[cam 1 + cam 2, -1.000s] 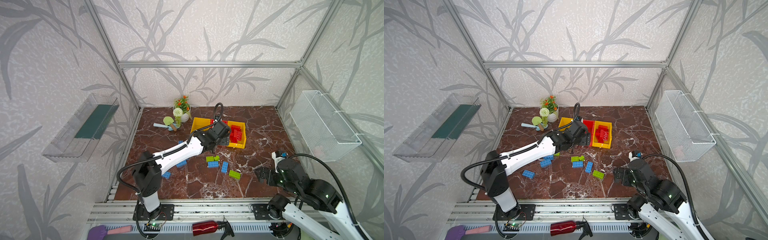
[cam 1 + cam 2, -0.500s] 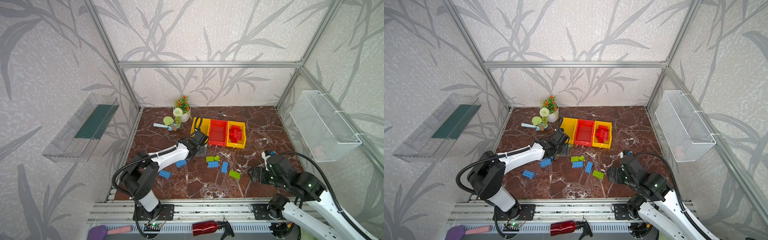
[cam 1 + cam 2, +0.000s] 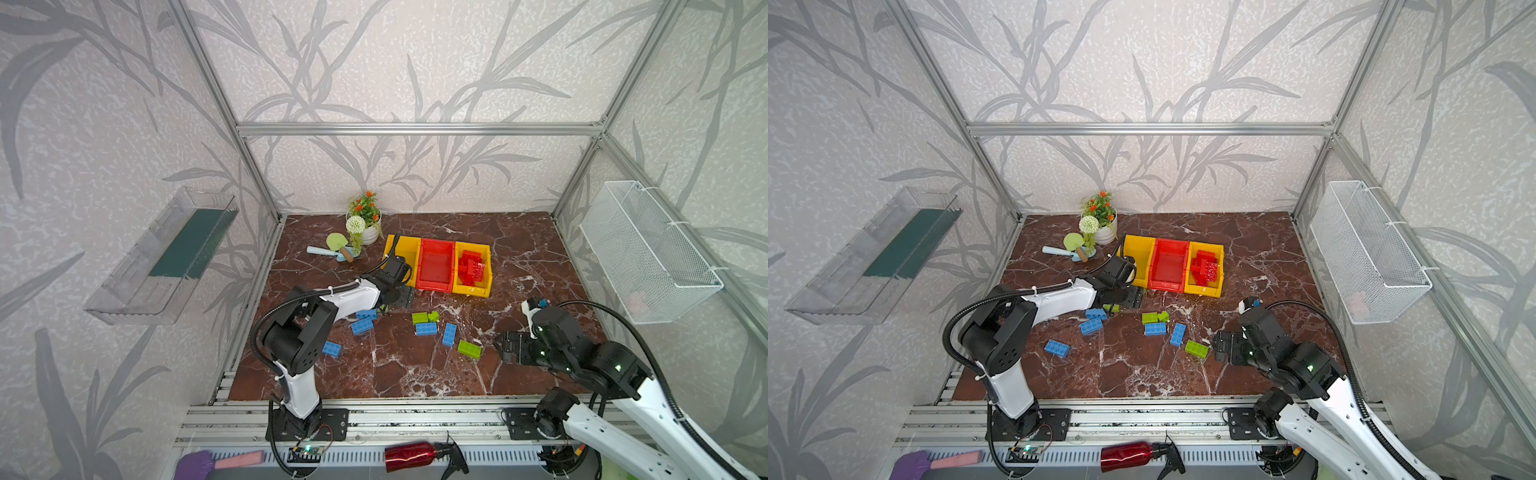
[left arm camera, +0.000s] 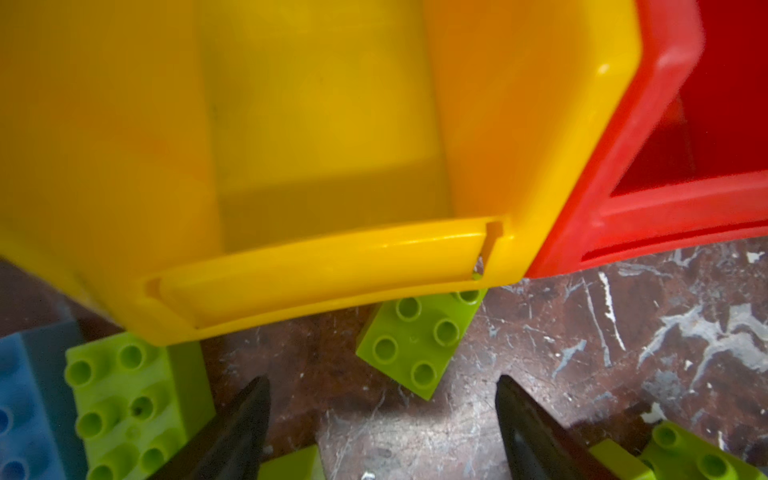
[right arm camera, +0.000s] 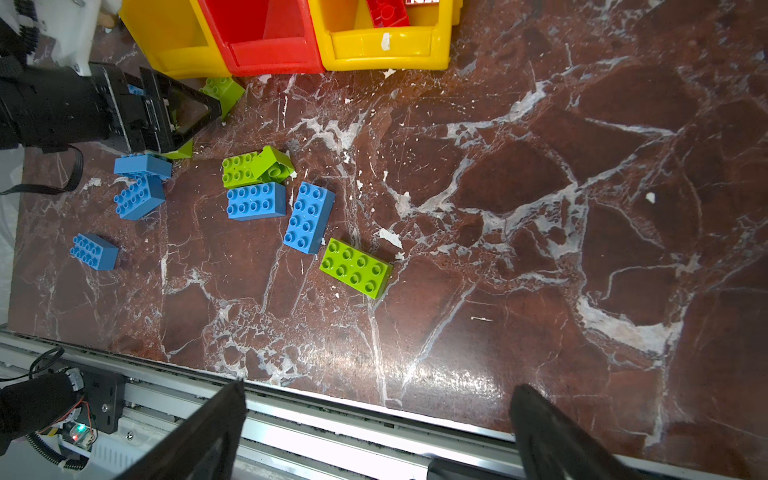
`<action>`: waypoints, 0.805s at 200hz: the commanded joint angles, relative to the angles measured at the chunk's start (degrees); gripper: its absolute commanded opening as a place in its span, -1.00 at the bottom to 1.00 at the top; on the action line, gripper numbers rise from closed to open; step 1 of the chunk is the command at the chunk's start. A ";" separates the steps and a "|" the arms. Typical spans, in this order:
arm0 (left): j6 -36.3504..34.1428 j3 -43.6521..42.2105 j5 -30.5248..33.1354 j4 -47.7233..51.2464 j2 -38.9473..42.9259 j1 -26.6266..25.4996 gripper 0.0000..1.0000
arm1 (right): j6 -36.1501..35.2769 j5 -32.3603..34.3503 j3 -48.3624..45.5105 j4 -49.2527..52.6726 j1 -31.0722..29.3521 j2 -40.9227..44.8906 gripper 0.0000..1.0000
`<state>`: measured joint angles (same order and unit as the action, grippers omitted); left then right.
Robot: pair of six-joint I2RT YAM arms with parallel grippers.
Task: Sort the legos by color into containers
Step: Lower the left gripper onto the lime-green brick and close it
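Observation:
Three joined containers stand at the back: a yellow bin (image 3: 405,253), a red bin (image 3: 436,266) and a yellow bin (image 3: 484,286) holding red legos (image 3: 471,268). Blue legos (image 3: 362,326) and green legos (image 3: 469,349) lie scattered on the marble floor. My left gripper (image 4: 380,386) is open and low in front of the left yellow bin (image 4: 324,266). A small green lego (image 4: 419,345) lies just beyond its tips, half under the bin's lip. My right gripper (image 5: 378,388) is open and empty near the front right, close to the green lego (image 5: 355,268).
A flower pot (image 3: 365,224) and a toy trowel (image 3: 334,245) sit at the back left. A wire basket (image 3: 648,253) hangs on the right wall and a clear tray (image 3: 166,257) on the left. An aluminium rail (image 3: 415,411) runs along the front, with a red spray bottle (image 3: 415,455) below it.
My left arm has drawn back from over the bins and dropped to the floor in front of the left yellow bin. My right gripper has shifted inward toward the scattered bricks.

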<state>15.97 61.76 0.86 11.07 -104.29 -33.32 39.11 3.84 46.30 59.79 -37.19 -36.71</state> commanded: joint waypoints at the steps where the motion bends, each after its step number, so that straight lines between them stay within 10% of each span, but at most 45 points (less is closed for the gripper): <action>1: -3.01 2.33 -3.33 -2.14 -2.08 0.67 0.69 | -0.96 1.00 1.84 -0.16 -0.26 -0.79 0.98; 161: -3.28 2.87 -6.63 0.59 -2.32 0.08 0.01 | -0.57 1.52 1.16 -0.14 -0.29 -0.43 0.98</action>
<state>13.61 64.03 -6.13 9.45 -108.07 -32.69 38.94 4.49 46.98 59.57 -37.19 -37.87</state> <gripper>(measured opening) 0.510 0.991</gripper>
